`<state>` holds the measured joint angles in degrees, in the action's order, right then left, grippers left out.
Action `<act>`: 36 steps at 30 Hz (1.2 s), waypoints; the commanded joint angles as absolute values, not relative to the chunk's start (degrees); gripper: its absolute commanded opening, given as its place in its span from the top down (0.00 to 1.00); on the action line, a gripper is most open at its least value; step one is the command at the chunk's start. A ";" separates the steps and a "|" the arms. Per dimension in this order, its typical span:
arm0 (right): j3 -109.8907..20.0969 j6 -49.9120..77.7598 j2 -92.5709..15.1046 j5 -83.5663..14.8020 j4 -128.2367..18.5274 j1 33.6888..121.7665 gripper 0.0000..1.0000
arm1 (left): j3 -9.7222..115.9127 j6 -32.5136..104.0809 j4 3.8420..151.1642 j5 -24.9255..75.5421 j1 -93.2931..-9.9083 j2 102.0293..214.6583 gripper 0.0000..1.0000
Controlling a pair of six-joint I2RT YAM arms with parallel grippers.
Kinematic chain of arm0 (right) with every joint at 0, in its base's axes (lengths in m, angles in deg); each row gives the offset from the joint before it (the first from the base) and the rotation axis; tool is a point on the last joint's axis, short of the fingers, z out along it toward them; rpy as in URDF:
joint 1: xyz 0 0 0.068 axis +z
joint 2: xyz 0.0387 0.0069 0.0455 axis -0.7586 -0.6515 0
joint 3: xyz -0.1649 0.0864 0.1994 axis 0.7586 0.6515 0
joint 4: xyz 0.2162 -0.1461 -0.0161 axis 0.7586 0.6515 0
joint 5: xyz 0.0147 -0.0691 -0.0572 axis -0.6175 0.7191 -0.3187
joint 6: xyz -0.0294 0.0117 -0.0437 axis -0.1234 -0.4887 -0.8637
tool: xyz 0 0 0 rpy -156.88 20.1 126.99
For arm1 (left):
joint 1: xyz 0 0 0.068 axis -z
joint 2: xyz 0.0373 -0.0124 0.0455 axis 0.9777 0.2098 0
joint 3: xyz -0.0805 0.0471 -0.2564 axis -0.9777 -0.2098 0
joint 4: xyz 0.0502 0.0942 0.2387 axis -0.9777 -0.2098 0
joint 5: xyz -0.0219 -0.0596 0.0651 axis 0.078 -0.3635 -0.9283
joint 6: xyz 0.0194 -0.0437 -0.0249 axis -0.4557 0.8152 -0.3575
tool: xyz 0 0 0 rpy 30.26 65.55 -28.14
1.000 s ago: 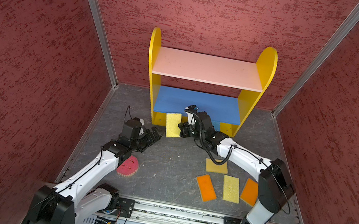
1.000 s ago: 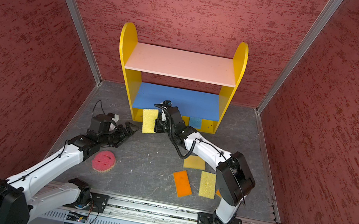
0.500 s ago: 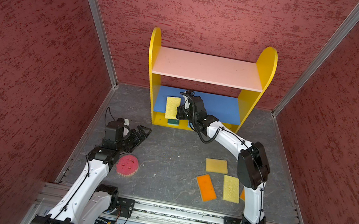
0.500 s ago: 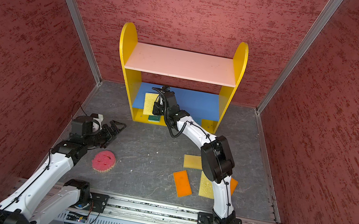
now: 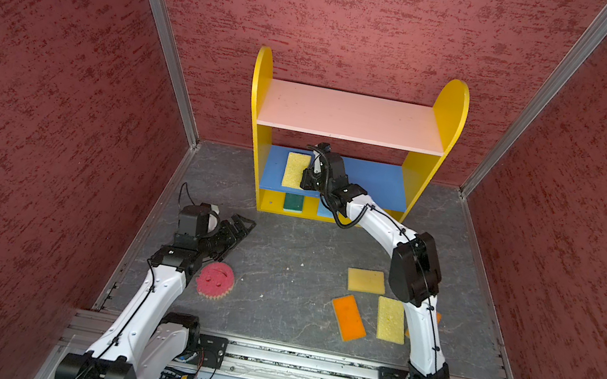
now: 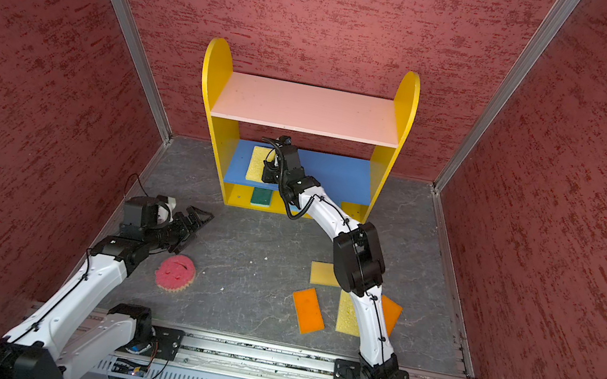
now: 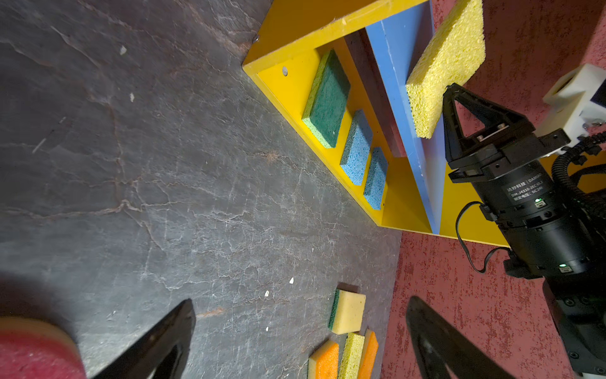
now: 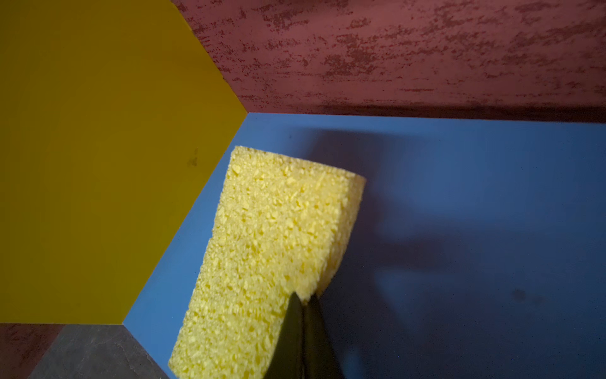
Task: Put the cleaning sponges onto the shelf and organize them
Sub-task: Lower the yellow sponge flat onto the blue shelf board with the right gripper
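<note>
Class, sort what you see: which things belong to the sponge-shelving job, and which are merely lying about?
Job: shelf; held yellow sponge; green sponge; blue sponges; smiley sponge; four floor sponges.
Lying about: white crumbs; metal rail.

The shelf (image 5: 450,111) stands at the counter's (image 5: 295,248) back. The gripped sponge (image 5: 295,170) is in the right tool (image 8: 303,302), over the left end of its middle board (image 5: 379,183). On its base (image 5: 270,199), a row of three sponges (image 7: 356,147) starts near the left end. Before the shelf to the right lies a cluster of four sponges (image 6: 308,310). Before it to the left lies the round sponge (image 5: 215,280), with the left tool (image 5: 242,226) between.
</note>
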<state>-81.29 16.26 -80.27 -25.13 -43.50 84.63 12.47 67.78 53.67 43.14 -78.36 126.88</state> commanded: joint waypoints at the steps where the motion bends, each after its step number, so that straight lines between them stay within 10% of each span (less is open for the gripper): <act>1: -83.46 13.78 -81.83 -23.88 -41.79 84.34 1.00 | 12.05 67.17 54.74 44.15 -78.80 126.94 0.00; 36: -84.37 14.46 -79.59 -25.41 -39.66 84.32 0.69 | 10.90 67.12 54.21 44.25 -78.94 125.93 0.01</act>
<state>-84.13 13.55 -82.65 -24.56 -41.19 84.48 11.73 67.78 53.78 44.17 -78.54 126.40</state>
